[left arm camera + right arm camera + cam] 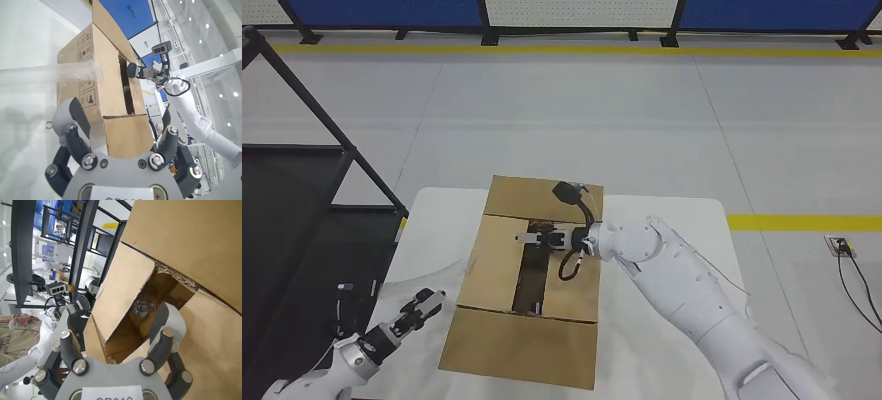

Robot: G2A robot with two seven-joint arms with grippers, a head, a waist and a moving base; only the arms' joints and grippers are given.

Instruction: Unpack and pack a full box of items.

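A brown cardboard box stands on the white table, its top flaps parted by a narrow dark slot. My right gripper hovers at the far end of that slot, open, straddling the edge of one flap; one finger sits over the opening. Inside the box lies a clear plastic item. My left gripper is open and holds nothing, low beside the box's near corner, seen in the top view as the left gripper. The right gripper also shows beyond the box.
A loose strip of clear tape hangs off the box's side. A black metal rack stands past the table's left edge. Bare table lies right of the box and around the left gripper.
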